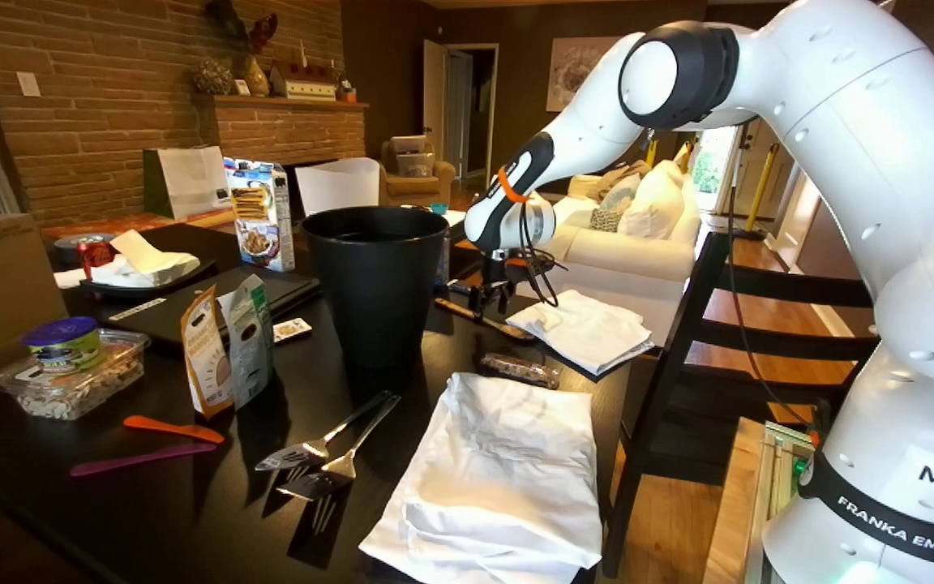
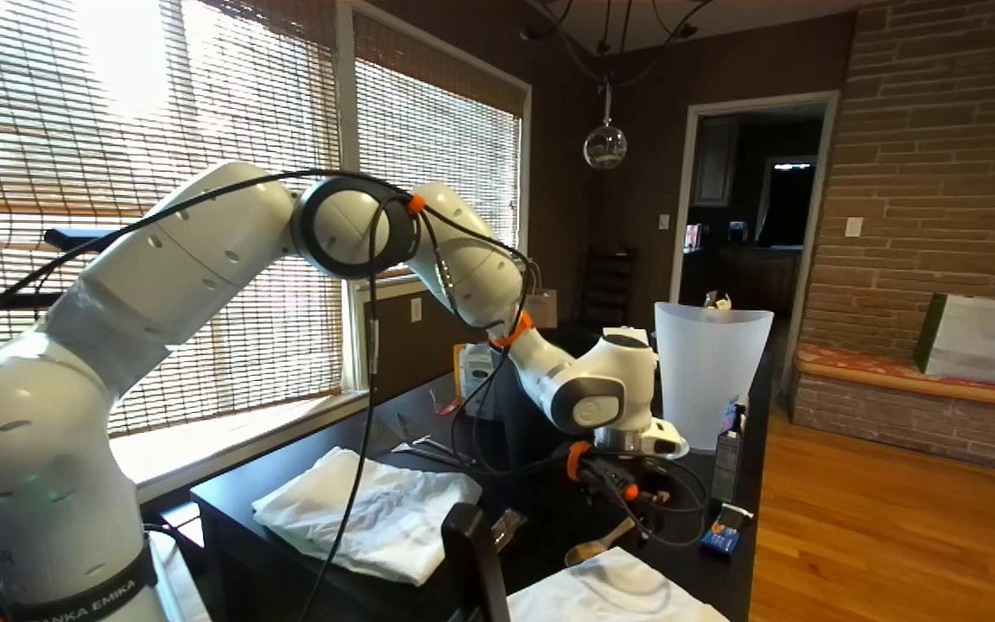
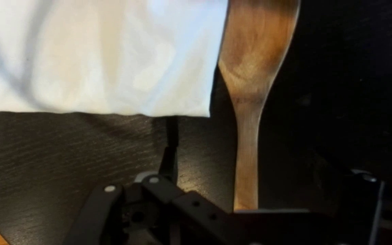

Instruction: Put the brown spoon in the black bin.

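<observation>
One brown spoon (image 3: pixel 248 112) lies on the dark table (image 1: pixel 134 519), its bowl just beside the edge of a folded white cloth (image 3: pixel 97 58); whether the two touch is hard to tell. Its handle runs between the fingers (image 3: pixel 169 163) of the gripper (image 3: pixel 248 146), which stand wide apart, one to each side of the wood with tabletop showing in between. In an exterior view the black bin (image 1: pixel 374 284) stands upright on the same table, near the spoon. A wrapped packet (image 1: pixel 520 371) lies between the folded white cloth and a rumpled white cloth (image 1: pixel 507 462) at the table's edge. Two silvery utensils (image 1: pixel 298 457) lie side by side near the bin, their handles pointing toward it. Farther out, two pouches (image 1: pixel 207 357) stand upright next to each other, and near them lie a flat orange utensil (image 1: pixel 171 426) and a flat purple utensil (image 1: pixel 143 460). Beyond those, a tub with a purple lid (image 1: pixel 66 350) sits on a clear container (image 1: pixel 70 397), while a tall printed box (image 1: pixel 264 215) stands farther back than the bin.
</observation>
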`<state>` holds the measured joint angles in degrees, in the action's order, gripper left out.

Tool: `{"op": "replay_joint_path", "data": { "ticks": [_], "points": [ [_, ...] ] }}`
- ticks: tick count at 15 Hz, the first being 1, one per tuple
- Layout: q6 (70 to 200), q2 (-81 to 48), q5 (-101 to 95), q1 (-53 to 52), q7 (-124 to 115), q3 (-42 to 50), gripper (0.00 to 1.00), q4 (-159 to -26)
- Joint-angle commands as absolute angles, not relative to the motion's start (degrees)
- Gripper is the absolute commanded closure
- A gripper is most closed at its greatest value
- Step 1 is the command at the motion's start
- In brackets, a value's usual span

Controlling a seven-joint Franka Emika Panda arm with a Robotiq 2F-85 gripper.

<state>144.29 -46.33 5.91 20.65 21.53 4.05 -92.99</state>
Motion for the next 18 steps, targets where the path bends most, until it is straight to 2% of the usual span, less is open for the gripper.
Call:
{"op": "replay_joint_path", "data": {
  "ticks": [1,4,10,12,13,18],
  "points": [
    [145.47,-46.15,4.60,21.64,22.98,3.01,0.32,-94.07],
    [145.28,-46.14,4.29,21.60,23.49,3.08,0.56,-94.18],
    [145.36,-45.98,3.51,21.83,24.10,3.15,0.96,-94.17],
    [145.36,-45.79,3.46,21.83,24.08,3.10,0.99,-94.37],
    [145.29,-45.69,3.46,21.82,24.05,3.06,0.95,-94.41],
    [143.93,-43.42,2.75,21.34,25.49,2.47,0.95,-94.65]
  ]
}}
